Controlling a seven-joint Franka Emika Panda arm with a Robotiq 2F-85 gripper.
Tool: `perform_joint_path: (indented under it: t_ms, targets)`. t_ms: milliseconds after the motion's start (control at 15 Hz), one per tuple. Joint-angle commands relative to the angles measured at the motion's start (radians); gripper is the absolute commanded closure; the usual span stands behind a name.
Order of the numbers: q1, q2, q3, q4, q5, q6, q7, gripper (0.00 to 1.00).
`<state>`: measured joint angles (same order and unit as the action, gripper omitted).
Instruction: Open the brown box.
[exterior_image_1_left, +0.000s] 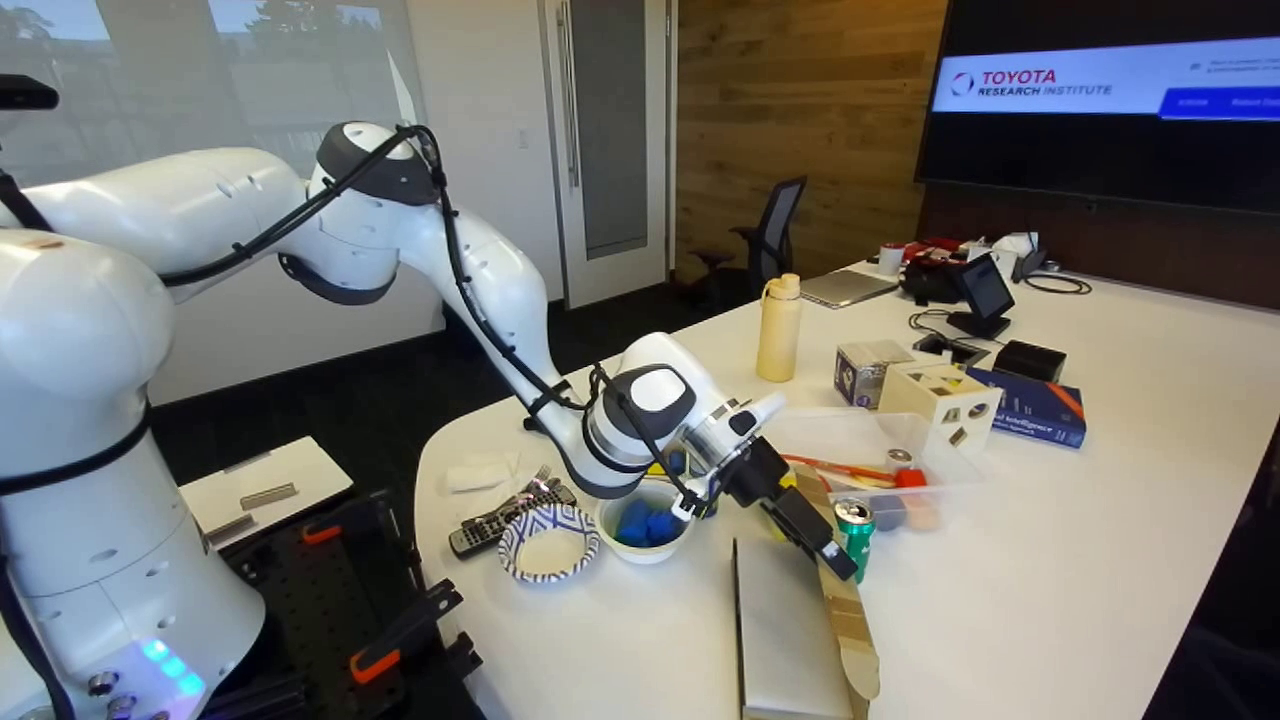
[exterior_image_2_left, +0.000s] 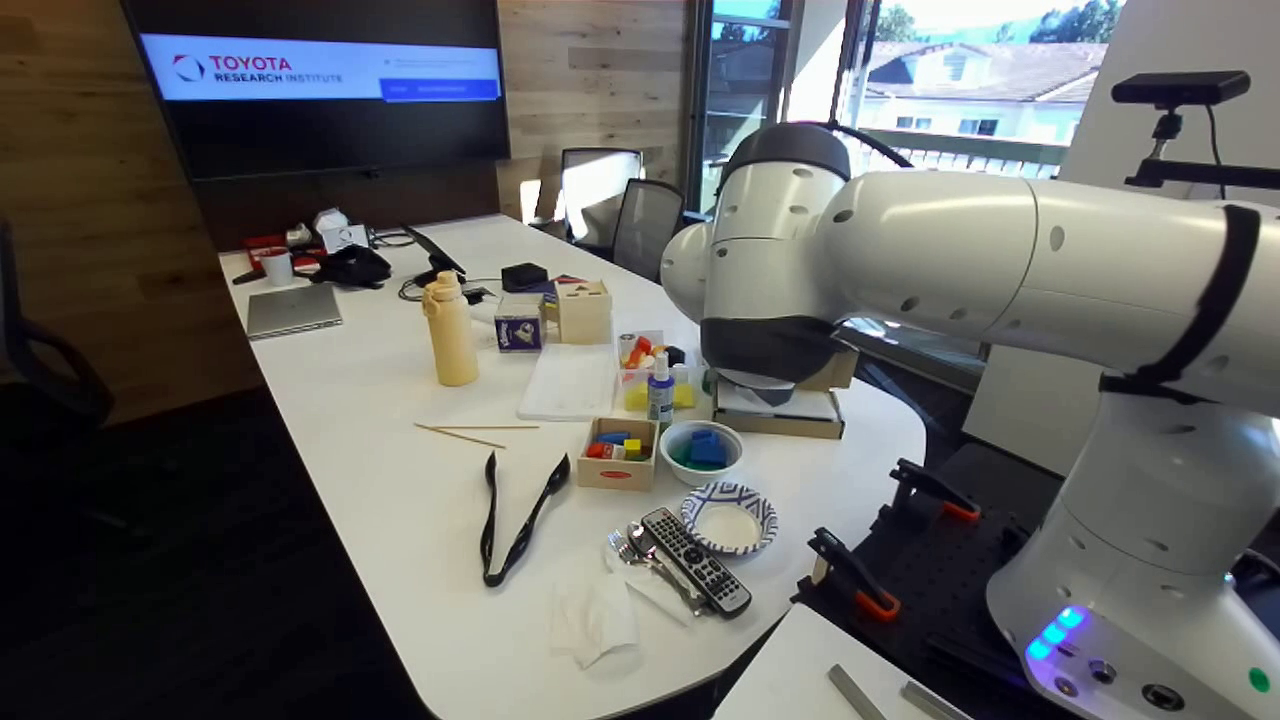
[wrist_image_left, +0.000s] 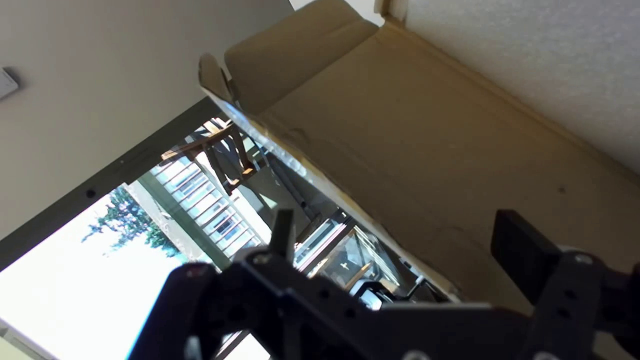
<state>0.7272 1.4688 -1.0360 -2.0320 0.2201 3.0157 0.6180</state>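
Probably light to handle: flat rectangular golden-brown cardboard box (exterior_image_2_left: 780, 426), walls stiffish, raised lid (wrist_image_left: 425, 150) likely springy at hinge, easily creased, hardly slippery. Best hold seems lid's free edge, mid-length, pinched gently; end flap (wrist_image_left: 300, 55) looks too floppy to pull. Black two-fingered claw (wrist_image_left: 397, 232) stands wide, nothing visibly clamped; lid's edge runs between fingers (wrist_image_left: 525, 255) in wrist view, contact unclear. Box body lies lower than claw, greyish inside showing, on same side as finger facing lid's inner face.
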Motion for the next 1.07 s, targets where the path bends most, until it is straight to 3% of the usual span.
perform_joint_path:
  t_ms: [0,400,1000]
  targets:
    - [-0.019,0.0,-0.035,0.047,-0.132,-0.076,0.147,0.0]
    - [-0.11,0.0,-0.015,0.195,-0.308,-0.226,0.303,0.0]
    - [-0.368,-0.05,0.14,0.442,-0.306,-0.32,0.054,0.0]
